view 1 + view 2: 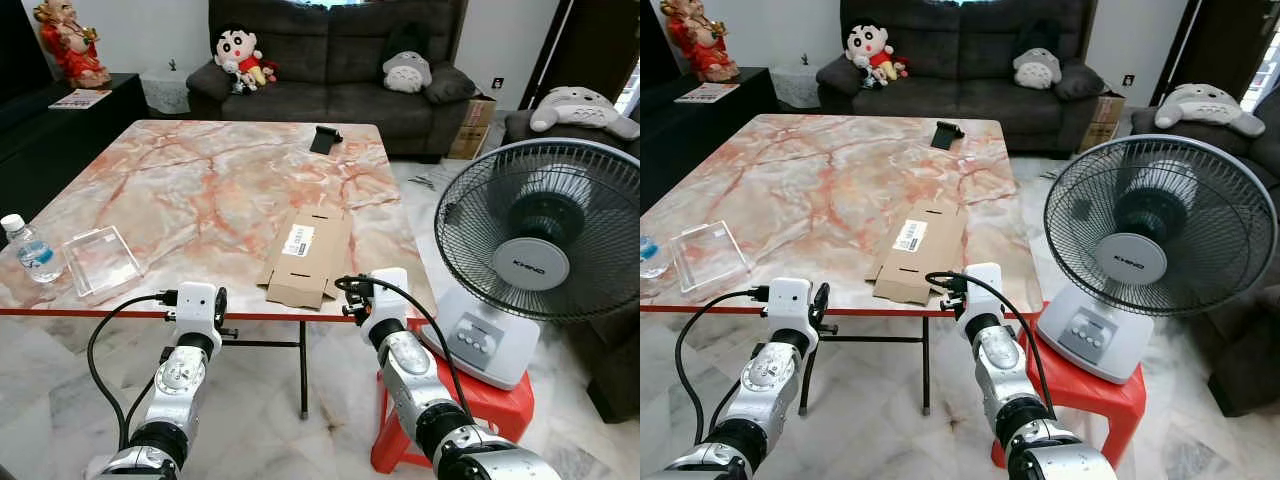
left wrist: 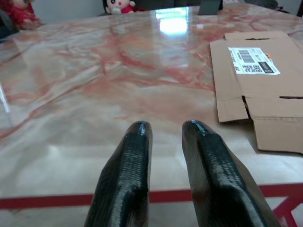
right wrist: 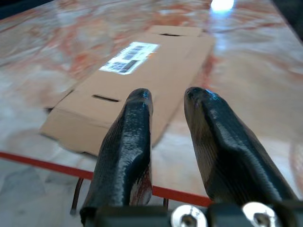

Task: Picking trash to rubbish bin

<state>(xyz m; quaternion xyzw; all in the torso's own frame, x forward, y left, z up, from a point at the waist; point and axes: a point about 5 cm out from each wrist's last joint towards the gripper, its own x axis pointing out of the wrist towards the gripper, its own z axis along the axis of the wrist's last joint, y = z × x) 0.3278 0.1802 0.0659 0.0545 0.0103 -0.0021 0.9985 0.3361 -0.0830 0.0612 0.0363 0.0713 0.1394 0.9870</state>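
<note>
Nearest the camera, the left claw (image 1: 197, 312) hovers at the desk's (image 1: 200, 190) near edge, well left of the cardboard (image 1: 305, 255), fingers a narrow gap apart and holding nothing. The right claw (image 1: 385, 300) hangs just right of the cardboard's near corner, fingers likewise slightly parted and empty.

Left to right from the cardboard: far to its left, at the desk's left edge, stands a clear plastic bottle (image 1: 30, 250) with a white cap; between it and the cardboard lies a clear, shallow plastic tray (image 1: 100, 262). The cardboard itself is a flattened brown carton, thin, matte, slotted, with a white barcode label, and its near flap stops just short of the red-trimmed desk edge. Beyond it, towards the far edge, sits a small black object (image 1: 325, 138). Right of the cardboard, off the desk, a fan (image 1: 535, 250) stands on a red stool (image 1: 480, 410).

The desk is glossy marble-patterned stone, probably slick. The cardboard lies flat, so a claw would likely slide it rather than get under it; the near flap looks the best purchase. A push could send it off the edge, and a wide swing of the right arm could knock the fan. No bin is in sight.
</note>
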